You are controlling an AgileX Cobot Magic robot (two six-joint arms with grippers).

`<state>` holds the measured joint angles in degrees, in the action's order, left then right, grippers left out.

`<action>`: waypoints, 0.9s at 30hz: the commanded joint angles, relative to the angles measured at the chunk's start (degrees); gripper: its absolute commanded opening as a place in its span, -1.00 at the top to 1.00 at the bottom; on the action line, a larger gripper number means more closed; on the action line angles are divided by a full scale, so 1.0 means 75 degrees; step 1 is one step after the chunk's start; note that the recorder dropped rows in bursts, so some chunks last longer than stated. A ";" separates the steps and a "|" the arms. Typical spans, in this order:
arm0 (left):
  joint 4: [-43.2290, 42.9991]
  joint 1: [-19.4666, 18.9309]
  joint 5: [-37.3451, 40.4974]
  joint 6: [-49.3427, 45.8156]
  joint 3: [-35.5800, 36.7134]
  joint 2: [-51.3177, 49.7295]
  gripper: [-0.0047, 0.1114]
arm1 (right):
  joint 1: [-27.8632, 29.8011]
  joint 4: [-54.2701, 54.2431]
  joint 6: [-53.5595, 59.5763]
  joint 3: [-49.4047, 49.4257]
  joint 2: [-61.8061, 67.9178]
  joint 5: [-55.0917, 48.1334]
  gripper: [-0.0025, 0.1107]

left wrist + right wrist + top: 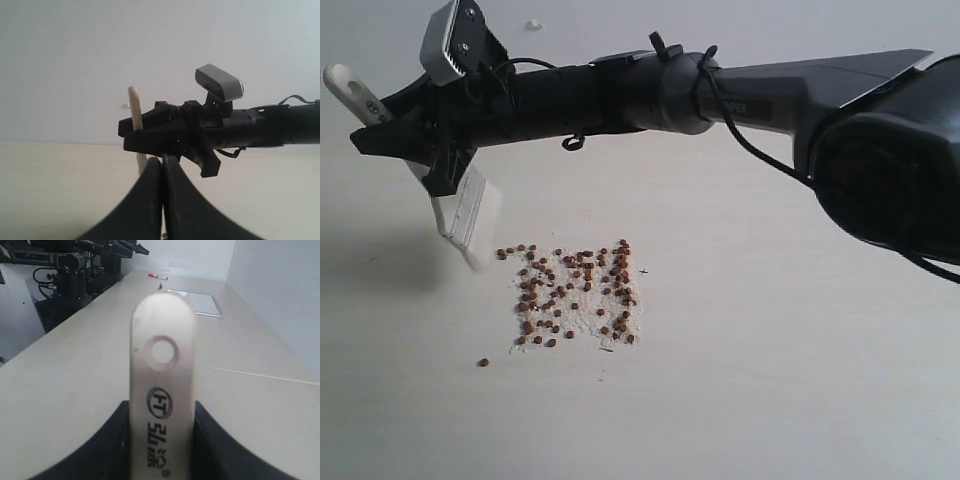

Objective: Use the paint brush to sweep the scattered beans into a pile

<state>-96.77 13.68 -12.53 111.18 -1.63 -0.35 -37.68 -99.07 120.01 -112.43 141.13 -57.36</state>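
Note:
The beans (575,290) lie spread in a loose squarish patch with whitish crumbs, mid-table; one stray bean (482,362) sits below and left of it. My right gripper (425,150) reaches across to the left, shut on the paint brush (465,210). The handle end (342,84) points up-left and the bristles hang just left of the patch's upper corner. In the right wrist view the handle (161,390), with its hole, stands between the right gripper (161,412) fingers. The left gripper (162,165) is shut on nothing, looking at the brush handle (135,112) and right gripper (165,135).
The right arm (880,150) spans the upper part of the exterior view. A white thing shows beyond the far edge. The right wrist view shows a white sheet (197,302), a red pen (157,276) and black equipment (75,270) beyond the table.

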 commanded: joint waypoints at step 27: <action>0.0001 -0.0006 0.0030 0.0006 0.0036 0.0047 0.92 | 0.0041 0.0001 -0.1313 -0.1513 0.1283 0.0075 0.96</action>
<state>-96.77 13.68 -12.53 111.18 -1.63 -0.35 -37.68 -99.22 113.35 -123.30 151.02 -57.74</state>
